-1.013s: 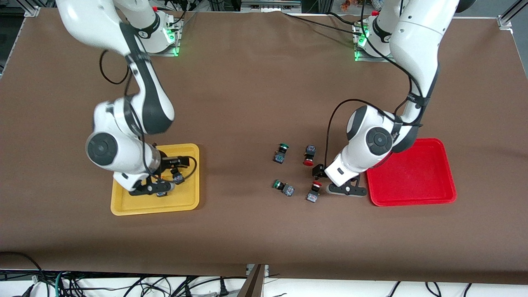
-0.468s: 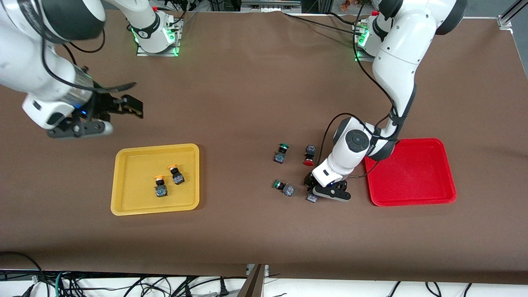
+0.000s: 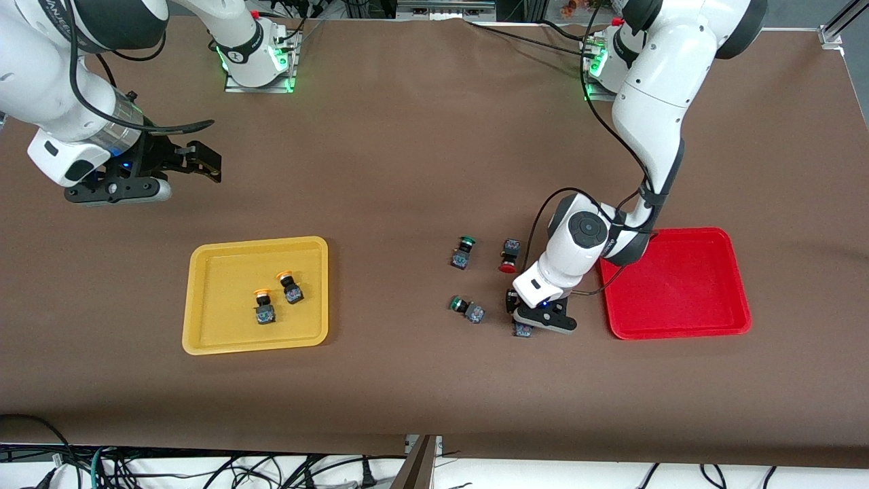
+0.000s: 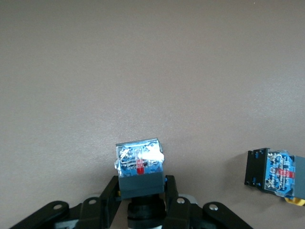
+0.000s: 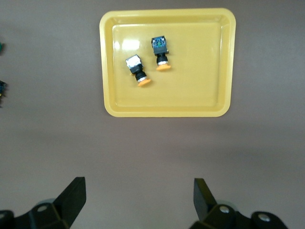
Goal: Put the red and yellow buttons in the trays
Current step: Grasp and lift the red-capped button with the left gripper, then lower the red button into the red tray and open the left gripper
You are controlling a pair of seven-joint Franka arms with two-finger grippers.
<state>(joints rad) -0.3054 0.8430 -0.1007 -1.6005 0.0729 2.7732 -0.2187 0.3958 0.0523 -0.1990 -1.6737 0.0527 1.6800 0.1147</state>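
Currently engaged on the red step. Left gripper [image 3: 523,319] down at table level, fingers [image 4: 172,198] clamped either side of near red button [image 3: 521,330], just beside red tray [image 3: 679,331]. Right gripper [image 3: 207,163] spread wide, waiting over bare table [image 3: 407,136] toward the right arm's end.

Next move, as judged: lift clear, carry over the red tray's rim, release inside.

Count:
- Trays: two. No button in the red one yet.
- Yellow buttons: two [image 3: 263,307] [image 3: 290,288], both inside yellow tray [image 3: 204,339].
- Red buttons: two, second red button [image 3: 508,255] on the table, farther from the camera.
- Green buttons: two [image 3: 462,252] [image 3: 467,309], on the table.
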